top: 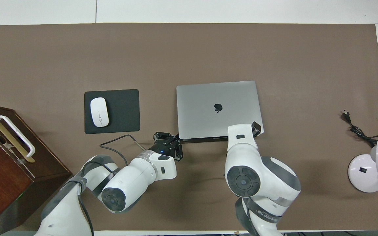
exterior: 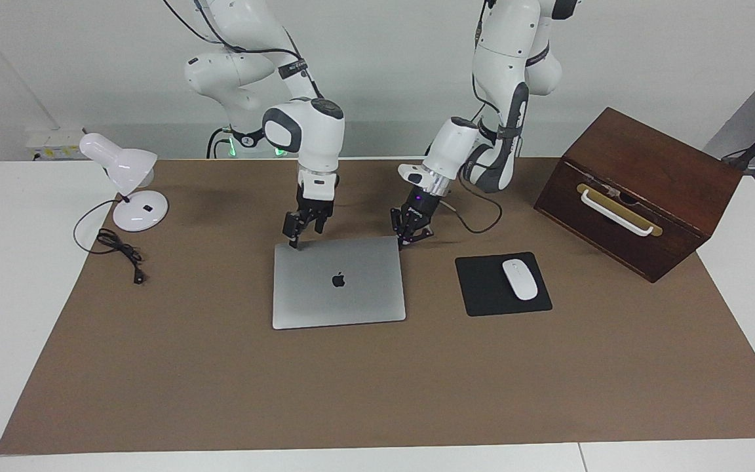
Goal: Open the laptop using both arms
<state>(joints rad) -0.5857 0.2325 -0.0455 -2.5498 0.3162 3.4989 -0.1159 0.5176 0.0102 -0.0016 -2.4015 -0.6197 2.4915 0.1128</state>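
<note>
- Silver-grey laptop point(exterior: 338, 282) lies on the brown mat point(exterior: 377, 387), about mid-table, with the apple logo facing up. I read a thin dark gap along its edge nearest the robots in the overhead view; otherwise the lid looks down.
- Left gripper point(exterior: 406, 244) sits at the laptop's corner nearest the robots, on the left arm's end. I note its fingertips clenched together, tip at the lid's edge; whether it truly touches I cannot tell.
- Right gripper point(exterior: 295, 244) comes down steeply over the other near corner, on the right arm's end. One dark fingertip appears to hover just over the lid surface. Its fingers are parted.
- Black mouse pad point(exterior: 482, 288) lies beside the laptop toward the left arm's end, with a white mouse point(exterior: 520, 279) on it.
- Wooden box point(exterior: 639, 190) with a white handle stands at the left arm's end of the table, tilted.
- White desk lamp point(exterior: 128, 183) stands at the right arm's end, with its black cord point(exterior: 118, 249) loose on the mat beside it.
</note>
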